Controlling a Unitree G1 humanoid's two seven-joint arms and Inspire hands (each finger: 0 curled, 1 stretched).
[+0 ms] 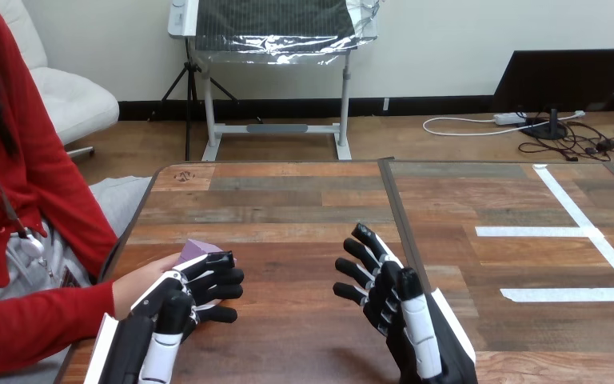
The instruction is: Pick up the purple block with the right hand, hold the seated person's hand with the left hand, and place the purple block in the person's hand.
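Left hand (pixel 168 308): we are seeing its fingers partly open against the person's hand (pixel 137 286).
Purple block (pixel 197 249): we are seeing it lying in the person's hand, just behind the left fingers.
Right hand (pixel 385 292): we are seeing its fingers hanging released and empty over the surface (pixel 288 200), well apart from the left fingers.

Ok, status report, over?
Right hand open, empty, over table. Left hand against the person's hand, grip unclear. Purple block at that hand, partly hidden. Nothing in the way.
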